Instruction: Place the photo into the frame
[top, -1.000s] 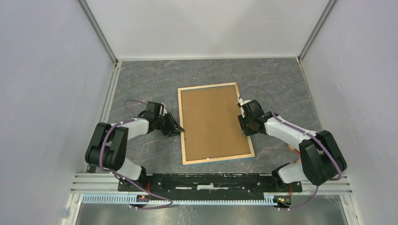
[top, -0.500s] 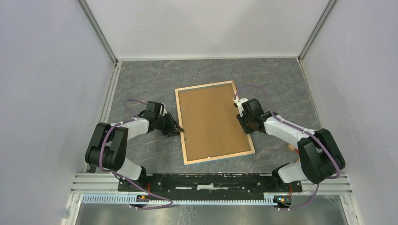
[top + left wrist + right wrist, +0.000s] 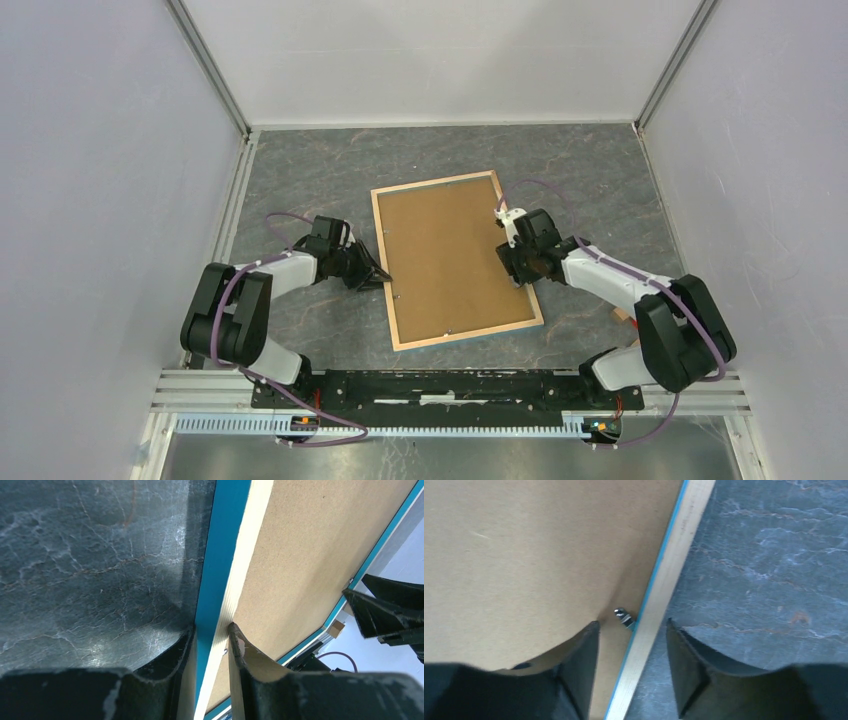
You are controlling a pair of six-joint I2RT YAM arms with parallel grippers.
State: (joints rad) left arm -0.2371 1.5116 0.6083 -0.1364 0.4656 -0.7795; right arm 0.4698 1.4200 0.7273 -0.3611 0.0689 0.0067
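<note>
The large thin rectangular frame with light wood rim [image 3: 468,336] lies face down on the tabletop [image 3: 300,160], brown backing board [image 3: 450,260] up, long axis running away from the bases. The left gripper [image 3: 212,635] pinches its left long rim; the right gripper [image 3: 631,630], spread, straddles the right rim beside a metal tab [image 3: 624,616]. No photo is visible.

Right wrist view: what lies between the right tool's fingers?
In the right wrist view, the frame rim and a metal tab at the backing board edge lie inside the open right tool.
</note>
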